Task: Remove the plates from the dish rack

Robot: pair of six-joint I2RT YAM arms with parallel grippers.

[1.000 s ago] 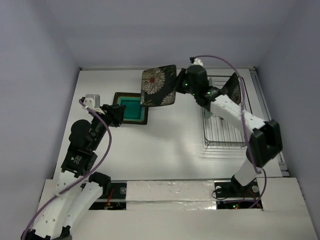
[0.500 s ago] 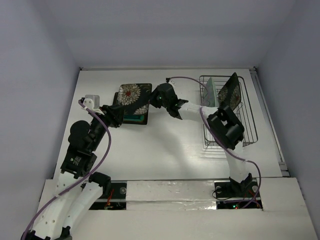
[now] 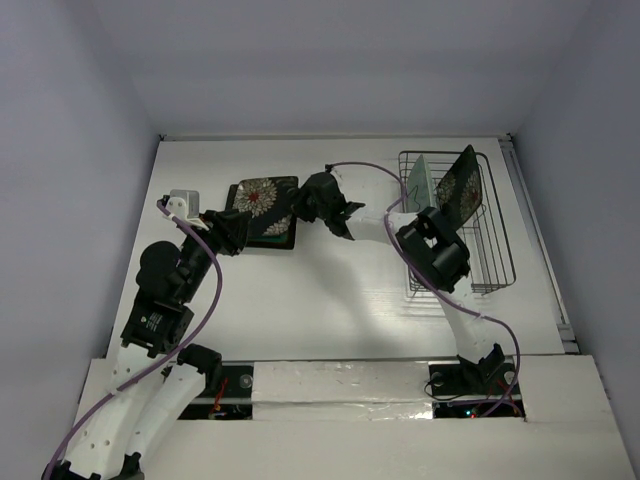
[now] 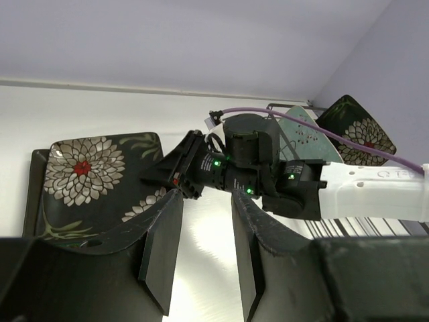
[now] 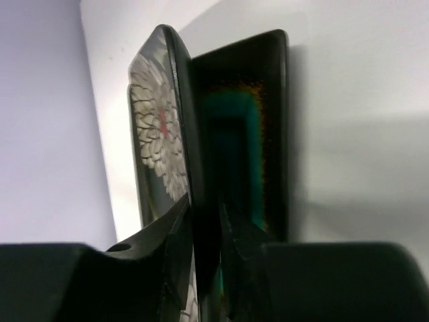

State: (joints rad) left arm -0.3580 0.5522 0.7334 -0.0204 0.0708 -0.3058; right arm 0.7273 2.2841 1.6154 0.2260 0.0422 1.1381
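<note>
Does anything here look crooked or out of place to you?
Only mildly: the flowered plate seems to rest tilted on the teal plate rather than flat, one rim raised between the fingers of the right gripper. Nothing looks spilled or broken.

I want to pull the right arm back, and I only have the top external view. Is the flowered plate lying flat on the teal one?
Observer: Not flat. In the right wrist view, the right end effector straddles the rim of the flowered plate. That edge stands off the teal plate, whose centre shows beneath it. I can't tell whether the fingers are pressing the rim.
Operator: Is the left one gripping anything?
Observer: No. The left wrist view shows the left end effector with its fingers apart and only the table showing between them.
</note>
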